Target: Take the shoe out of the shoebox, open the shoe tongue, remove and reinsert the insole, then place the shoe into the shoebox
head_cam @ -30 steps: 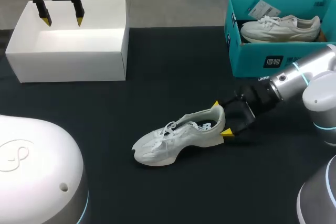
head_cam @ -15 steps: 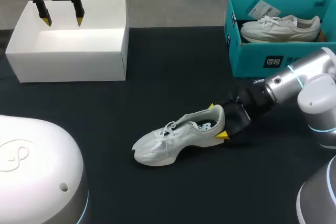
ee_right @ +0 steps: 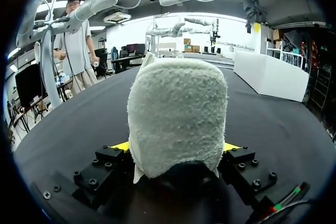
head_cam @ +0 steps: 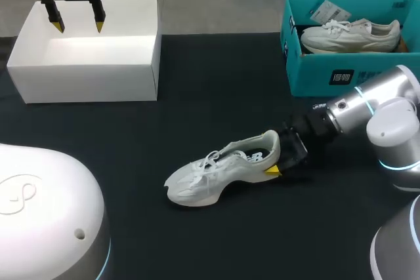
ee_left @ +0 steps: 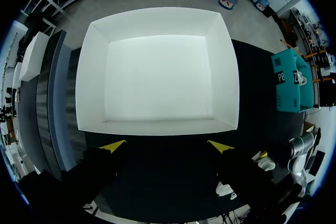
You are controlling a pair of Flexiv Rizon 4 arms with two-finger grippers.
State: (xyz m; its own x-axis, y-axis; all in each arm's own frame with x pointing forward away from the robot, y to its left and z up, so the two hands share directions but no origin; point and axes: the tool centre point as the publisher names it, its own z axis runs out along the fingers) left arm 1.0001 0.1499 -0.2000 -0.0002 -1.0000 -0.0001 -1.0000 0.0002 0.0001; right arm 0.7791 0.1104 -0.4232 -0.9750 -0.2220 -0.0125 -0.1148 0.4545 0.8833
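Head view: the white shoe (head_cam: 216,172) lies out on the black table (head_cam: 197,96), toe towards your left arm's side, well apart from the white shoebox (head_cam: 92,63).
Right gripper (head_cam: 272,152): narrowed onto the heel, one yellow tip showing against the near side, the other hidden behind the collar.
Right wrist view: the shoe's (ee_right: 178,114) padded heel fills the gap, and a yellow tip peeks out on each side, apparently touching it, so the right gripper (ee_right: 176,148) counts as holding the shoe.
Left gripper (head_cam: 79,27): spread wide and empty, hanging over the shoebox's (ee_left: 157,127) near edge, as the left wrist view (ee_left: 167,146) confirms.
Step in hand: by the look of it, pinning the heel so the tongue can be opened.
Your best move: squeeze only enough to steady the shoe, stay low on the heel so the mouth stays free for the insole, and bring your left arm across to the laces.
Background: a teal box (head_cam: 328,77) holds a second shoe (head_cam: 351,34).
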